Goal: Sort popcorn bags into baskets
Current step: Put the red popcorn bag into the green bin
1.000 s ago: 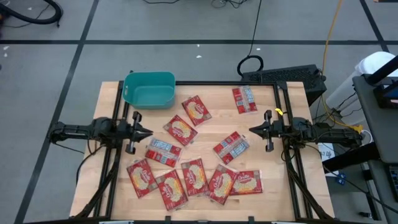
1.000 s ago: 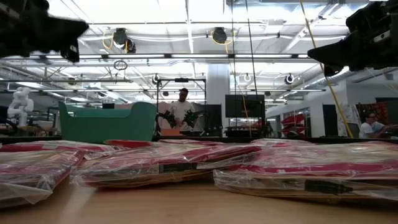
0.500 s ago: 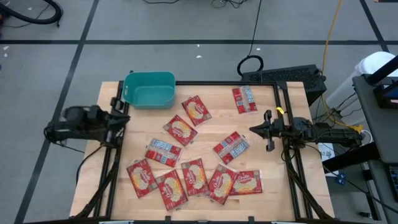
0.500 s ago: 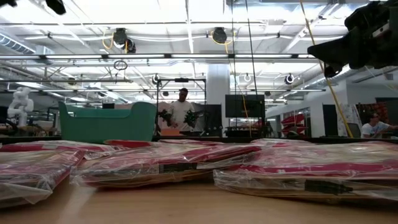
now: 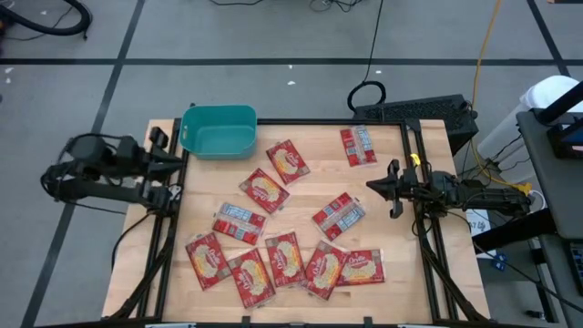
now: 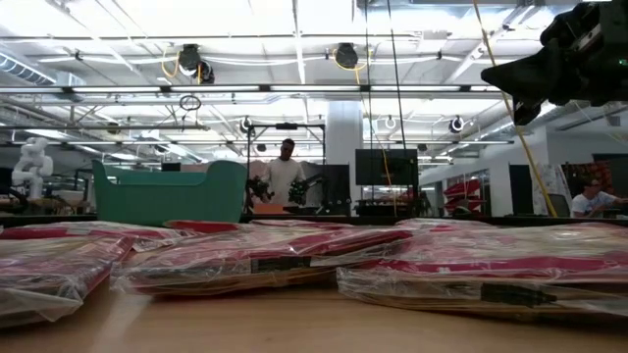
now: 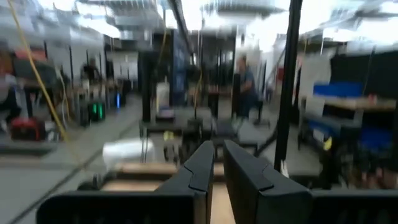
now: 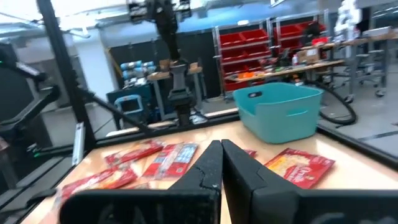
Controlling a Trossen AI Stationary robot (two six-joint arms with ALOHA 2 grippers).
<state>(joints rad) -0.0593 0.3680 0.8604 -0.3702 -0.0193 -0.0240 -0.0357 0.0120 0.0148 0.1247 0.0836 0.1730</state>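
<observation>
Several red popcorn bags [image 5: 283,259] lie flat and scattered over the wooden table, some of them overlapping; a few show their silvery-grey backs [image 5: 239,221]. The teal bin [image 5: 219,131] stands at the far left corner, and in the right wrist view the bin [image 8: 280,111] has no bag showing in it. My left gripper [image 5: 175,158] is slightly open, raised over the table's left edge beside the bin. My right gripper [image 5: 369,189] is shut and hovers near the right edge, beside the bags, pointing left. In the low view only the right gripper [image 6: 491,78] shows.
Black frame rails run along the table's left and right sides [image 5: 424,246]. A keyboard [image 5: 414,111] and cables lie beyond the far right corner. Bare wood shows between the bin and the nearest bag [image 5: 288,160]. A person [image 6: 287,175] stands far behind the table.
My left arm has drawn back from over the bags toward the table's left edge and risen, leaving the low view. My right gripper has kept nearly still. The bags and the bin have not moved.
</observation>
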